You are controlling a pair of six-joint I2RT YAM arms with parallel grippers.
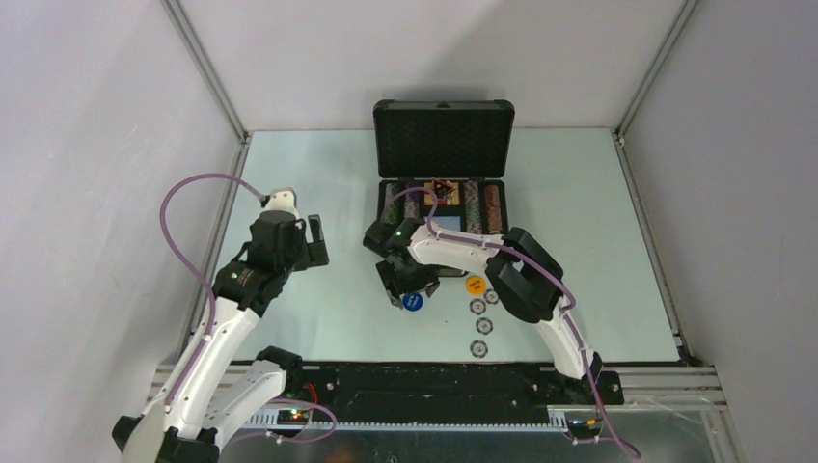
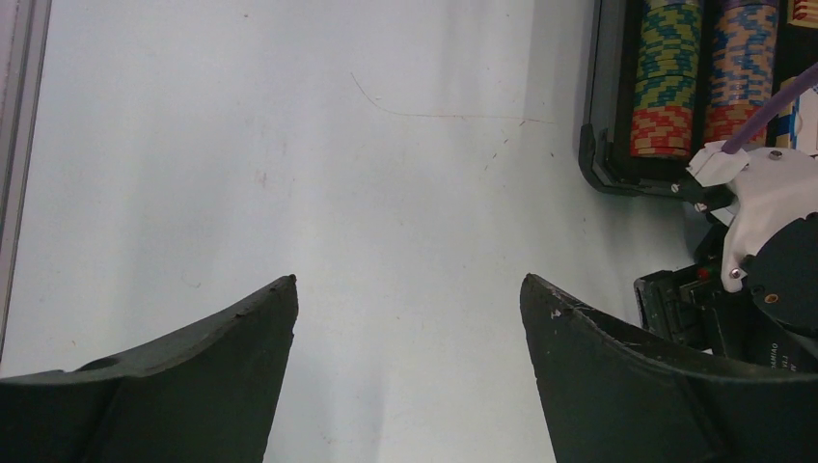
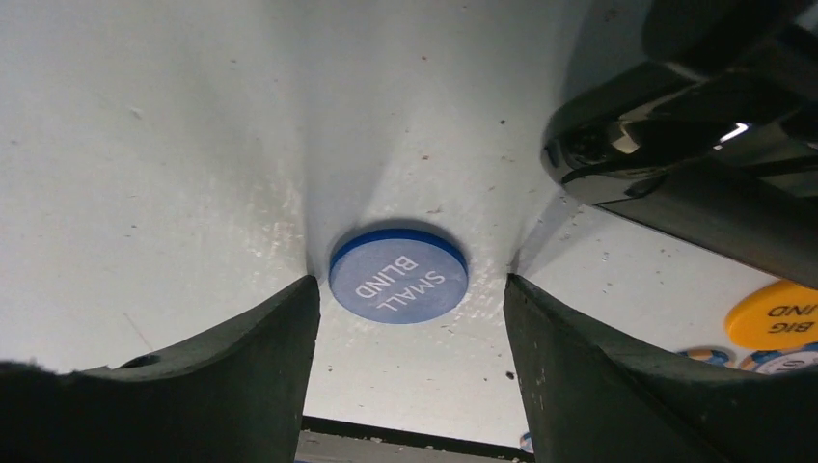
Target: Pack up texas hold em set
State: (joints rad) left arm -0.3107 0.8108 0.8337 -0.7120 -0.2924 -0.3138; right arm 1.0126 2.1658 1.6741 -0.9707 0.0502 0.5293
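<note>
The dark briefcase (image 1: 442, 135) stands open at the back, its tray holding rows of striped chips (image 1: 472, 204) and a dark triangular marker (image 1: 440, 189). In the left wrist view the chip rows (image 2: 666, 77) show at top right. My right gripper (image 1: 409, 289) is open, low over the table, its fingers either side of the blue SMALL BLIND button (image 3: 398, 275), which lies flat just beyond the tips. The orange BIG BLIND button (image 1: 475, 285) and four loose chips (image 1: 482, 326) lie to its right. My left gripper (image 1: 311, 243) is open and empty over bare table.
The table's black front rail (image 1: 434, 381) runs just in front of the loose chips. Grey walls and metal frame posts enclose the table on the left, right and back. My right arm's forearm (image 1: 526, 275) hangs over the table right of the buttons.
</note>
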